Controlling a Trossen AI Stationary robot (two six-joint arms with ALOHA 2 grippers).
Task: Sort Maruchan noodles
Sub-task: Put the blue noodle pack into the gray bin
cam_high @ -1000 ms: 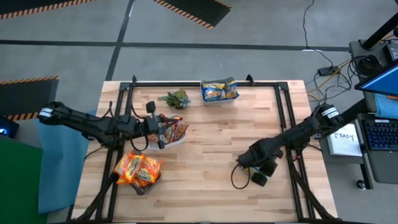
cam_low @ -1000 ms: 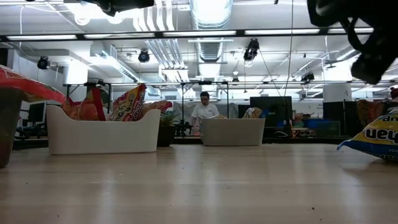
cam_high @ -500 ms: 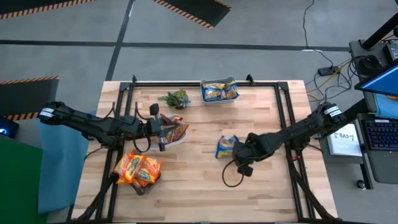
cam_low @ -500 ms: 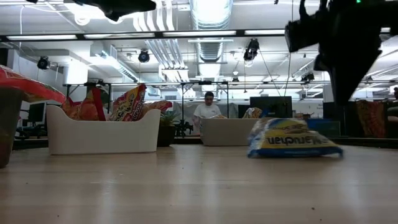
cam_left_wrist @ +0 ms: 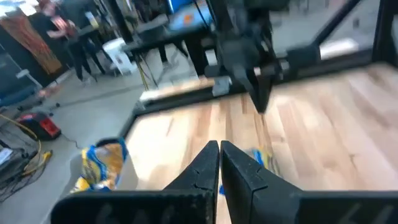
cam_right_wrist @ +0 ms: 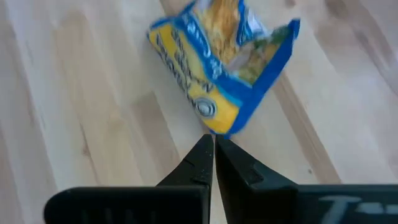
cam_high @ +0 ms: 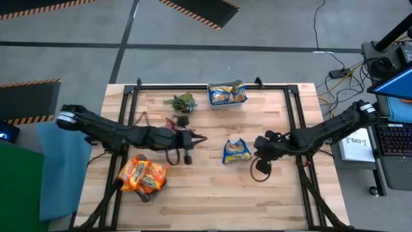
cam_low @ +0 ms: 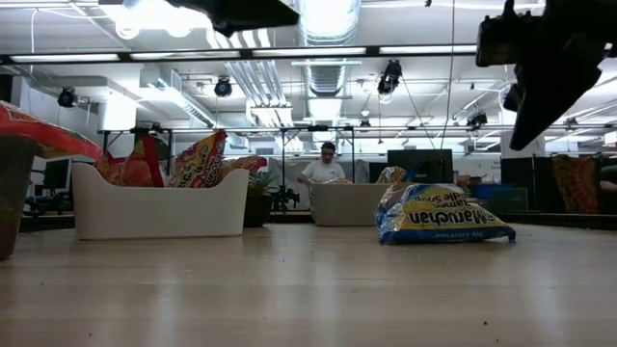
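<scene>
A loose blue-yellow packet (cam_high: pixel 237 151) of Maruchan noodles is seen lying flat on the table, right of centre and well short of the far edge; in the low view (cam_low: pixel 442 216) it rests on the wood with nothing gripping it. Just beside it, on its right, the right gripper (cam_high: pixel 263 143) is found with its fingers (cam_right_wrist: pixel 200 163) pressed narrowly together, empty, their tips pointed at the packet's near corner (cam_right_wrist: pixel 225 67). More blue-yellow packets are gathered in a greyish-white tub (cam_high: pixel 227 94) at the middle of the far edge. Orange-red packets (cam_high: pixel 143 174) are piled towards the near left corner, and dark red ones stand in a white tub (cam_low: pixel 160 201) visible in the low view. The left gripper (cam_high: pixel 193 140) is held above the table left of centre, its fingers (cam_left_wrist: pixel 205 169) likewise closed on nothing, close to a small green plant (cam_high: pixel 181 102)

The step in hand is judged to be the sorting of the last stray blue-yellow packet. For the next move the right fingers would need to be opened wide, lowered over the crinkly wrapper, closed on an edge, and the packet carried to the greyish-white tub; a slip of the thin plastic is the likely difficulty
</scene>
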